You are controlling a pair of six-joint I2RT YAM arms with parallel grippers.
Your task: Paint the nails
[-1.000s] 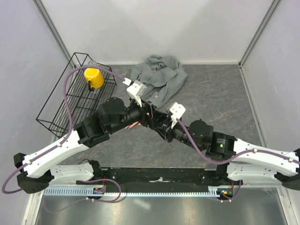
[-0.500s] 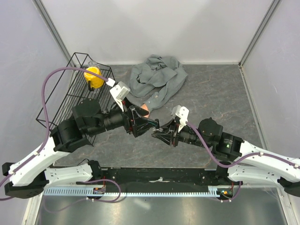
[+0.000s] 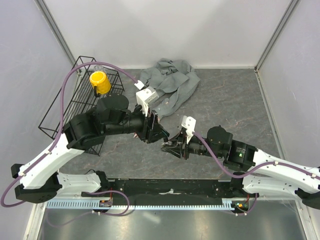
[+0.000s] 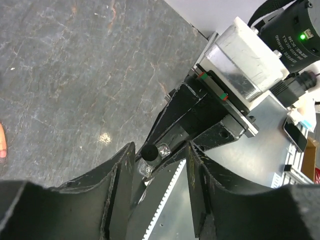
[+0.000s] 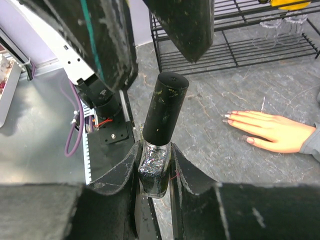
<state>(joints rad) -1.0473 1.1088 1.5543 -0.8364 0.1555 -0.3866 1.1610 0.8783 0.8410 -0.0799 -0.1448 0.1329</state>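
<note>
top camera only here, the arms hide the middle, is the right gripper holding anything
Observer: Yes, the right gripper is shut on a nail polish bottle with its black cap on.
Operator: and the left one
Observer: The left gripper is open, with a finger on either side of that cap and gaps between. It is not gripping it.
Operator: where's the hand
Observer: The mannequin hand lies flat on the table, fingertips toward the bottle, and the nails look pale.
</note>
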